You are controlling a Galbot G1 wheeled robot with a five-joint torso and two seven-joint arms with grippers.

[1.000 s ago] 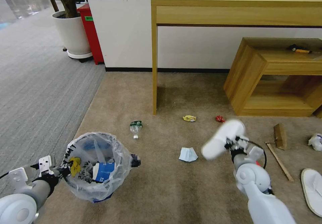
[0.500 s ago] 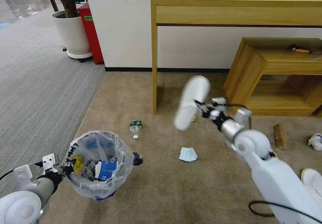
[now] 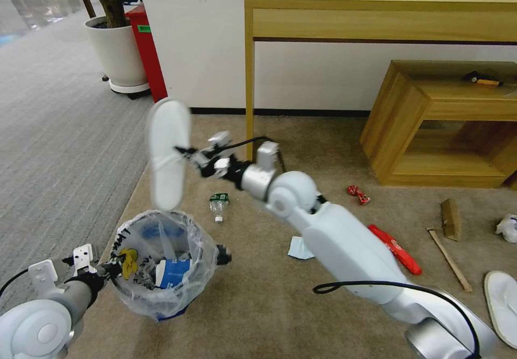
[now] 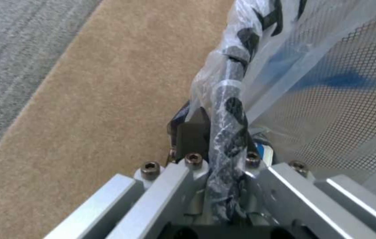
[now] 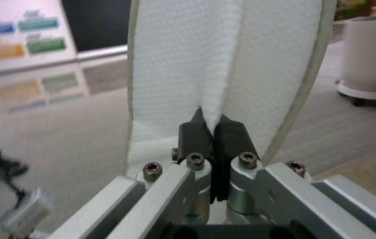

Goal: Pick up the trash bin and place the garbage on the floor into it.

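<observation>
Right gripper (image 3: 186, 156) pinches a slipper (image 3: 168, 152) above the bin (image 3: 161, 265), whose rim the left gripper (image 3: 110, 269) clamps; release likely comes next.

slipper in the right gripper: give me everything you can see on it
The white slipper looks like thin textured fabric with a pale edge binding. It hangs roughly upright in the air above the trash bin, touching neither bin nor floor. The right gripper is shut on a pinched fold of its fabric; nothing else touches it.
</observation>
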